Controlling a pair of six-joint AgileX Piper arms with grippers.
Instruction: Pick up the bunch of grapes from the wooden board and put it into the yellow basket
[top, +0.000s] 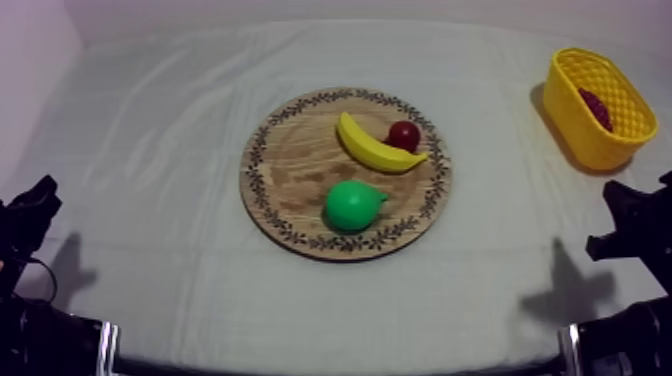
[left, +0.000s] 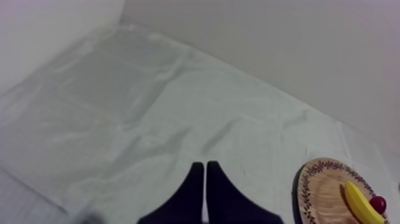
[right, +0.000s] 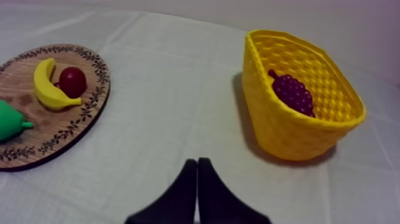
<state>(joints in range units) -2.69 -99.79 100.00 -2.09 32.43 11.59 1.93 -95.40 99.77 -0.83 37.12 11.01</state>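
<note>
Purple bunch of grapes (right: 293, 93) lies in the yellow woven basket (right: 280, 128), ahead-right of the clenched right hand (right: 197, 164); left hand (left: 205, 167) likewise clenched.

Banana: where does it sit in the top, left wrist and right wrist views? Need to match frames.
Top view: banana on the wooden board, in its upper right part, above the pear.
Left wrist view: banana on the wooden board.
Right wrist view: banana on the wooden board, near the pear.
Shared landmark: the small red fruit right beside the banana.
</note>
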